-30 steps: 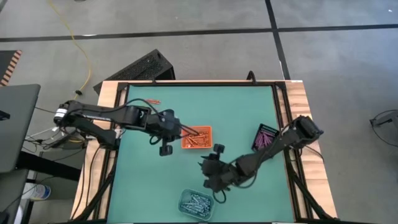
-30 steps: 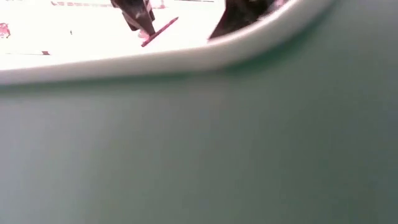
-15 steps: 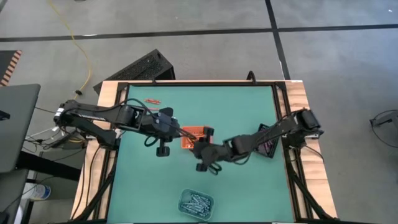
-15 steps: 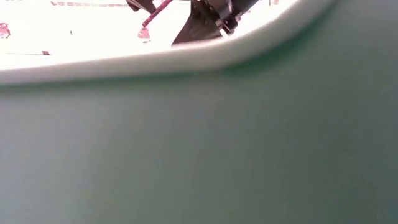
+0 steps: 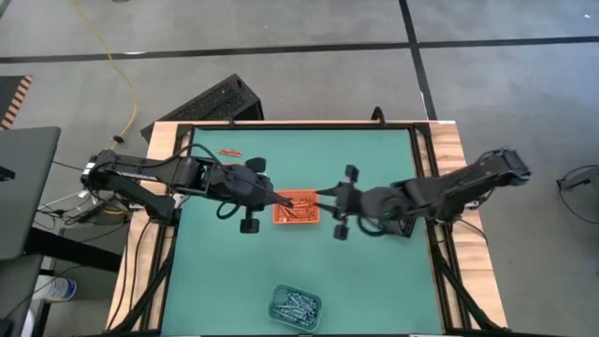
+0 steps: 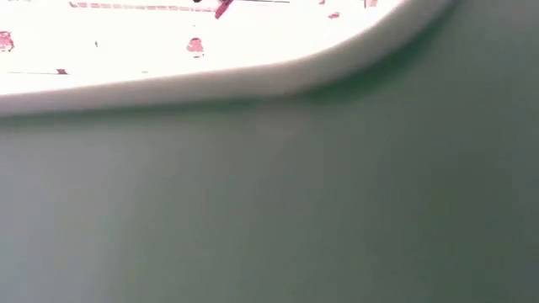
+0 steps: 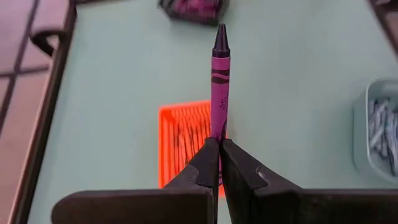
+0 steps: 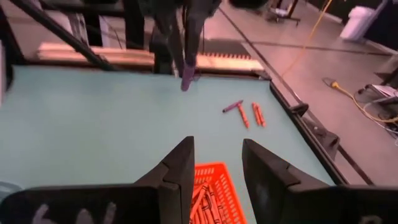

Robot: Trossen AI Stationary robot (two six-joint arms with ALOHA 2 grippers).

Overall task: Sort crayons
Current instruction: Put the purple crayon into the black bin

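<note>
1. Crayons lie in several places on the green surface (image 5: pixel 225 281): orange-red ones in the orange tray (image 5: pixel 296 207) near the middle, blue-grey ones in the clear tray (image 5: pixel 295 305) at the near edge, and a few loose ones (image 8: pixel 244 112) near the far left corner.
2. Left gripper (image 7: pixel 219 144) hovers just left of the orange tray, its fingers clenched on a purple crayon (image 7: pixel 220 81) that sticks straight out from the tips.
3. Right gripper (image 8: pixel 217 148) hangs just right of the orange tray, facing the left one across it; its fingers stand apart and hold nothing.
4. Seen from the right wrist, the purple crayon's tip hangs down from the left fingers, above the bare surface beyond the orange tray.
5. Black tray (image 7: pixel 194 9) with purple-magenta crayons sits toward the right side of the surface, under the right arm in the high view.
6. Low view shows only blurred green and a bright strip.
</note>
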